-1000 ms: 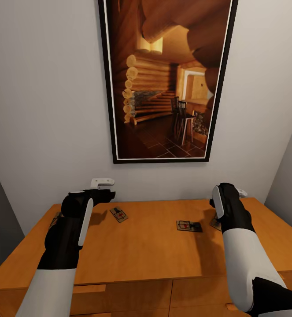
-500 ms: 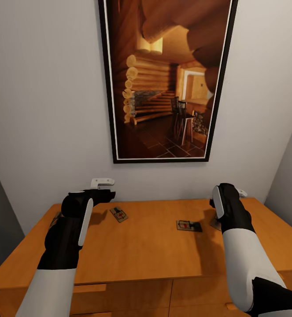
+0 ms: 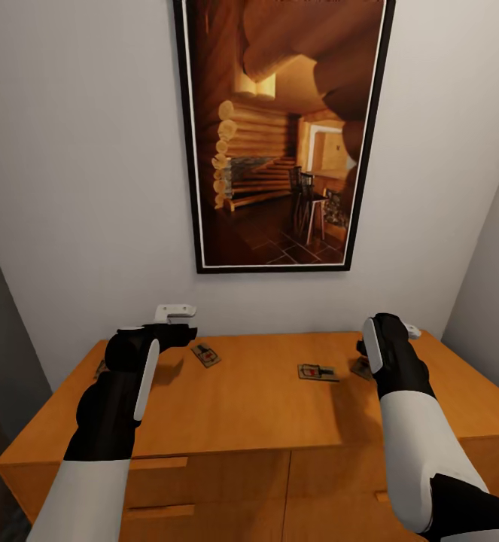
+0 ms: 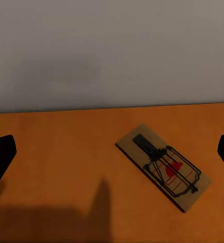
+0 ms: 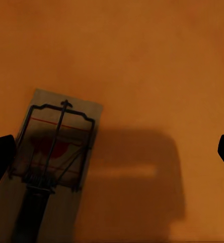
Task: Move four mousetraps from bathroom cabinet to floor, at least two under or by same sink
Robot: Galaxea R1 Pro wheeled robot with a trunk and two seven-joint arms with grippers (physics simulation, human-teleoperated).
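Mousetraps lie on the cabinet [image 3: 257, 421] top: one near the left gripper [image 3: 175, 335] at [image 3: 205, 354], one mid-top [image 3: 317, 373], one beside the right gripper [image 5: 112, 152] at [image 5: 51, 162]. Both grippers hover spread wide and empty. Judged progress: no trap lifted, none on the bathroom floor; a fourth cannot be made out clearly

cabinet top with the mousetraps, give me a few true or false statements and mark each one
1. Mousetraps lie on the cabinet top. True.
2. The left claw grips a mousetrap. False: it is open, with that trap lying free on the wood.
3. A framed picture hangs above the cabinet. True.
4. The right claw's fingertips are closed together. False: they stand wide apart above a mousetrap.
5. A mousetrap lies on the floor. False: it lies on the cabinet.
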